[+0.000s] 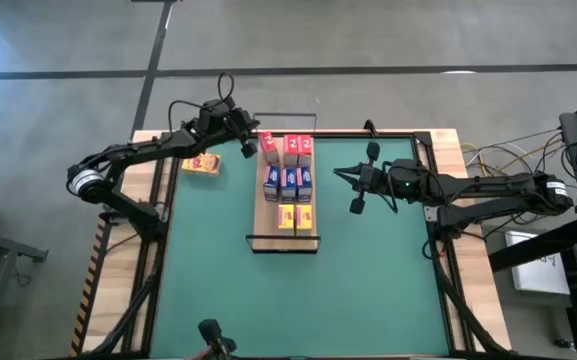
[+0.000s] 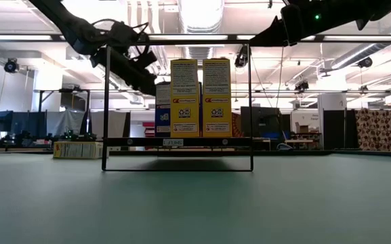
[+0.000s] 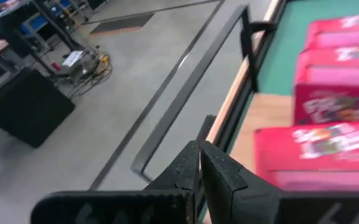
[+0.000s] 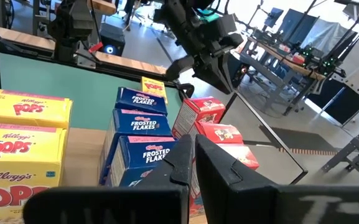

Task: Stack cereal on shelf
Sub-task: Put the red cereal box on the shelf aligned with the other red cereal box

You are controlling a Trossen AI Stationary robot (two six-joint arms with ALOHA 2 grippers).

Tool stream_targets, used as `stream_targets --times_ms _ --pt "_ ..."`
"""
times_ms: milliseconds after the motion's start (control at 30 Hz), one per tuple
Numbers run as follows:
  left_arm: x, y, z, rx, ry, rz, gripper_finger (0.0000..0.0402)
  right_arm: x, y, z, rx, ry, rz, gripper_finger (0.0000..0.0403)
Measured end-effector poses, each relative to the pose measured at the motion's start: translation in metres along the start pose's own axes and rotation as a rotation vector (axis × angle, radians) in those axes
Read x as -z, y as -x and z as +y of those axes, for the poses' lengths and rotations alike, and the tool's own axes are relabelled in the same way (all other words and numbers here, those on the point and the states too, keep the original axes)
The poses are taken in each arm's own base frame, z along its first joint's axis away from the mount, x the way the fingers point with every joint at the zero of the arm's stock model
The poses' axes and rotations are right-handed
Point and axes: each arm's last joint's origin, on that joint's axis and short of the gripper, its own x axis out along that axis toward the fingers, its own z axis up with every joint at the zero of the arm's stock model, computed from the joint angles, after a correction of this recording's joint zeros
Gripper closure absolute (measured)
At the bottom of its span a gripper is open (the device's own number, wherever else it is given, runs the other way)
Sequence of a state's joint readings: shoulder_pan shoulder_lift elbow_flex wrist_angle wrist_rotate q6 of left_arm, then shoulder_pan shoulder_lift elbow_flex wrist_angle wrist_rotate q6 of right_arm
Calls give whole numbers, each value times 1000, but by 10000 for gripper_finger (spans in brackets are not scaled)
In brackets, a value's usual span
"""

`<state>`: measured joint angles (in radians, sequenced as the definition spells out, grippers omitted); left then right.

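The shelf (image 1: 286, 240) is a light-wood board with a black wire frame, lying mid-table. On it stand cereal boxes: three red (image 1: 288, 150) at the far end, three blue (image 1: 288, 183) in the middle and two yellow (image 1: 294, 216) at the near end. Another yellow box (image 1: 200, 165) lies flat on the table, left of the shelf. My left gripper (image 1: 251, 148) is shut and hovers just left of the far-left red box (image 3: 316, 152), with a strip of board showing between them. My right gripper (image 1: 336, 176) is shut and held above the table to the right of the shelf, empty.
Green mat (image 1: 368, 280) covers the table inside a wooden border (image 1: 158, 240). The shelf's wire frame (image 2: 107, 102) rises upright at its ends. Open mat lies near the front edge and on both sides of the shelf.
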<state>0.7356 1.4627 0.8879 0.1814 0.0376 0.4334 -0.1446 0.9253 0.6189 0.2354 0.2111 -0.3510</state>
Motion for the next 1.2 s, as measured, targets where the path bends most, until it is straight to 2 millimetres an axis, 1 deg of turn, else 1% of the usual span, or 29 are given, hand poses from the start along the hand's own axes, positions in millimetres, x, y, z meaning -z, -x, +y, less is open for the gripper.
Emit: stream_targets --times_ms 233,333,433,733,1000,1200 --pt "10 -11 -2 10 29 37 401 0 0 0 -2 2 5 394" --pt "13 -16 -5 45 33 39 401 0 0 0 -1 6 4 394" --pt "12 -17 -7 88 40 4 401 0 0 0 -1 6 4 394" --pt "3 -18 -14 131 48 -71 401 0 0 0 -1 8 3 394" --pt "0 -9 -9 59 51 -38 401 1 0 0 -2 9 7 394" --pt "-1 11 -8 60 34 53 401 1 0 0 -3 10 12 394"
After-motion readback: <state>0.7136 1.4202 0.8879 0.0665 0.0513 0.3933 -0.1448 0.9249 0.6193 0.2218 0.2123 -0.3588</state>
